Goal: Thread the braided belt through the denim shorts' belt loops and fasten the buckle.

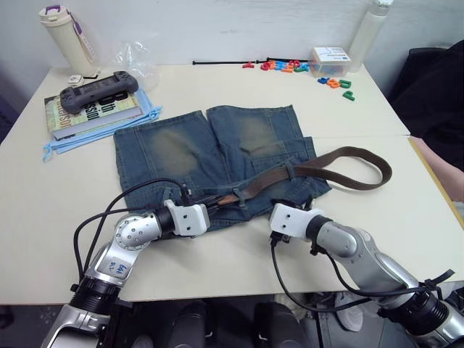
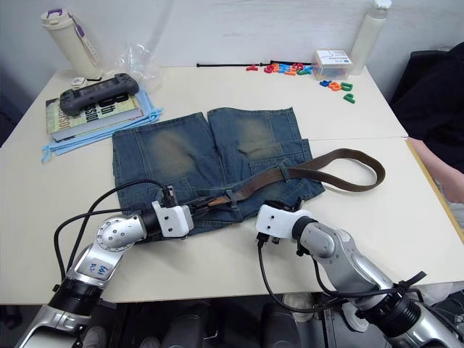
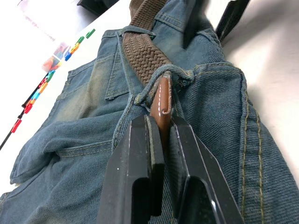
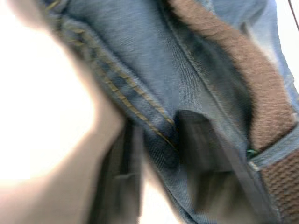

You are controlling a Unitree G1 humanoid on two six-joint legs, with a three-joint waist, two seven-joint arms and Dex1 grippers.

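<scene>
The denim shorts [image 1: 217, 145] lie flat mid-table, waistband toward me. The braided belt [image 1: 348, 156] runs along the waistband under a belt loop [image 3: 175, 74], and its long end curls off to the right on the table. My left gripper [image 1: 221, 201] is at the waistband, shut on the belt's brown leather tip [image 3: 161, 109] just past that loop. At the waistband's right part my right gripper [image 1: 279, 205] has its fingers [image 4: 205, 158] either side of the denim hem, closing on it. The buckle is hidden.
Books with a game controller [image 1: 98, 90] and a light blue cloth [image 1: 101, 130] sit at the back left beside a bottle [image 1: 65, 36]. Coloured letters [image 1: 290, 67], a plastic box [image 1: 330, 61] and a black cord [image 1: 217, 63] line the far edge. A person's arm [image 1: 446, 174] is at the right.
</scene>
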